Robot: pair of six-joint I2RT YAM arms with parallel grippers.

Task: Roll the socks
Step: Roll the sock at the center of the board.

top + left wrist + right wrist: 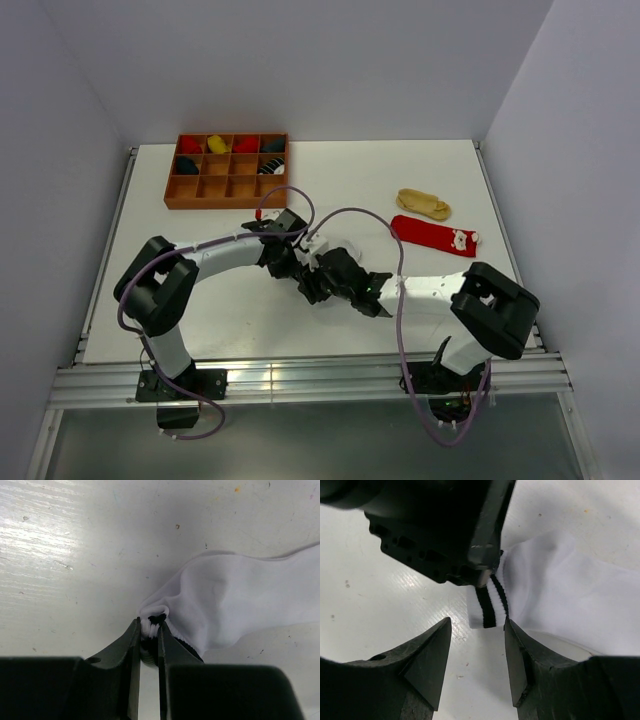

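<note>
Socks, three, all loose on the tabletop (250, 325): white sock (240, 600) at the centre of the top view under both grippers, red sock (435, 237) and tan sock (423, 204) off to the right, near each other but apart, untouched. Small coloured bundles (218, 144), likely rolled socks, in the upper compartments of the tray (228, 203) at upper left.

White sock flat, body running to the right of the left wrist view, striped cuff (487, 609) bunched toward lower centre. Pinched at that cuff by the left gripper (150, 630), jaws nearly together with only the fabric edge between them. Probably held so to anchor the end, giving a fixed start for the roll and stopping the fabric from sliding on the smooth surface.

Right gripper (477, 626) spread, holding nothing, jaws straddling the free corner of the cuff from the bottom of its own view, one jaw just beside the stripes. Likely placed to take a second hold beside the first, or to fold the cuff over.

Left arm (215, 250): elbow folded at the left, forearm reaching right to the centre, wrist tipped down to the tabletop. Right arm (430, 292): mirrored, elbow bent at lower right, forearm stretched left, wrist low. Grippers nose to nose over the same small patch of cuff. Little room there; risk of a knock from any sideways move.
</note>
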